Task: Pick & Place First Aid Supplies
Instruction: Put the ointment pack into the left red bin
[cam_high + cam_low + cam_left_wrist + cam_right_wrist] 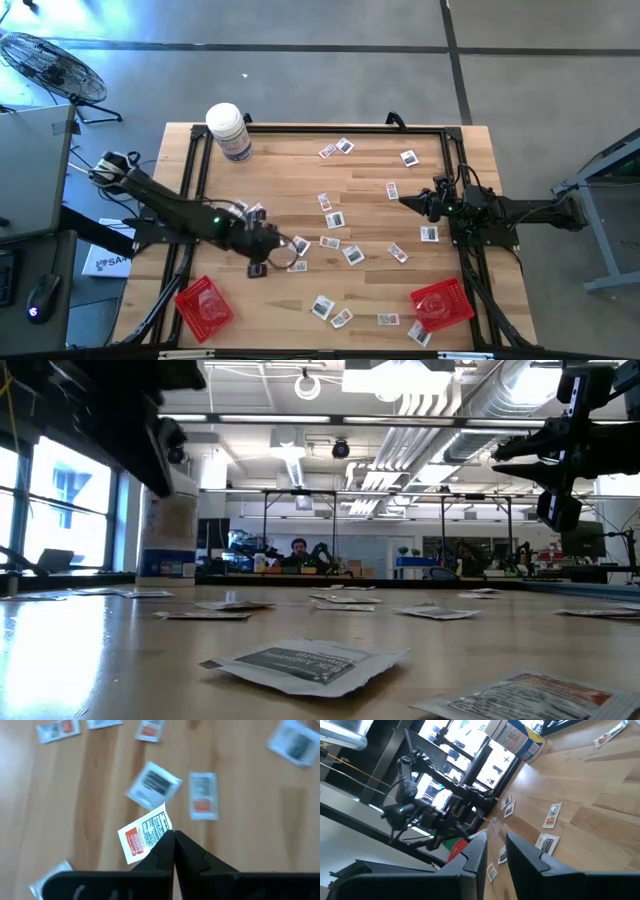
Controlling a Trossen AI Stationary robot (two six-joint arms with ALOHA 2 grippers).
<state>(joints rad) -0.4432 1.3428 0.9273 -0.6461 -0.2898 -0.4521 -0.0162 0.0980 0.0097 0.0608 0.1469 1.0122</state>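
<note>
A robotics laboratory. Exposed ceiling ducts and strip lighting run over rows of benches with metal frames, where a person sits; a concrete floor surrounds the wooden table.

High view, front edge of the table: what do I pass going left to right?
Left red tray → packet → packet → packet → packet → right red tray.
</note>
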